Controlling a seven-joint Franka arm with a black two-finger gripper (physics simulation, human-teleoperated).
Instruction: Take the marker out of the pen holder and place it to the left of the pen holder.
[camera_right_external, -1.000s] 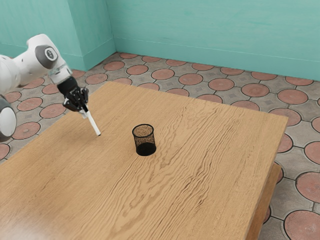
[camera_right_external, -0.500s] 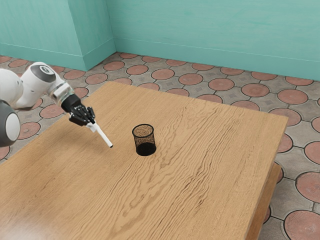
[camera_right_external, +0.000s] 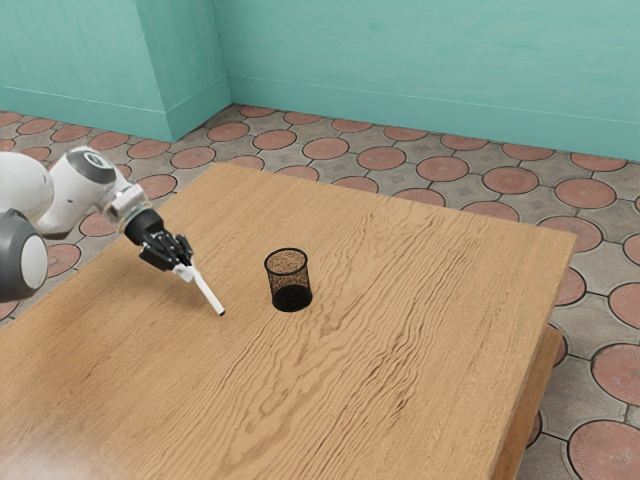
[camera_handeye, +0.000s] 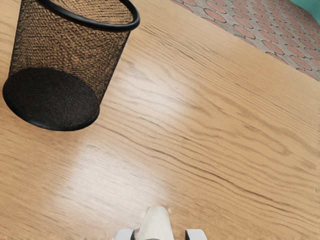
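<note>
Pincer grasping tilted white marker, nearer desk edge on the exterior view's left than pen holder.

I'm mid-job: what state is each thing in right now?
Marker: out of the pen holder, tilted, black tip low; whether it touches the table, I cannot tell.
Pen holder: upright, empty, on the table.
Gripper: at the marker's upper end; shut on it.
</note>
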